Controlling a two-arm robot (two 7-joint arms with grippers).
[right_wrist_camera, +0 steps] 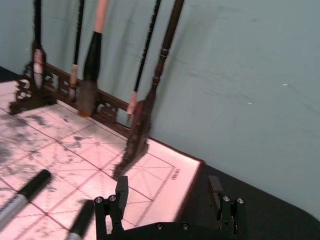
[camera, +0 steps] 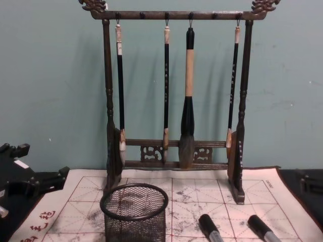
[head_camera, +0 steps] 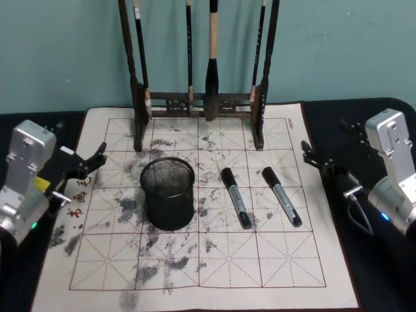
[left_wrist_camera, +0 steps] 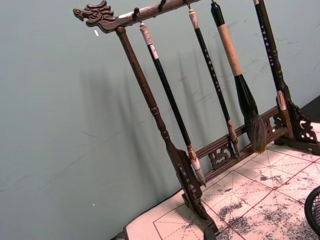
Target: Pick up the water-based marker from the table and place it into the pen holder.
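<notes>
Left gripper (head_camera: 96,159) and right gripper (right_wrist_camera: 168,182) flank the ink-stained mat (head_camera: 195,273), the right spread wide, empty; teal wall (head_camera: 338,45) behind.

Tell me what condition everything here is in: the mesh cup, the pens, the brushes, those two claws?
pen holder, upright on the mat, empty.
left marker, capped, lying flat beside the holder.
right marker, capped, lying flat.
brushes, four hanging from the upright rack.
mat, spread flat, ink-stained.
left gripper, idle by the mat's left edge.
right gripper, open, empty, by the mat's right edge.
</notes>
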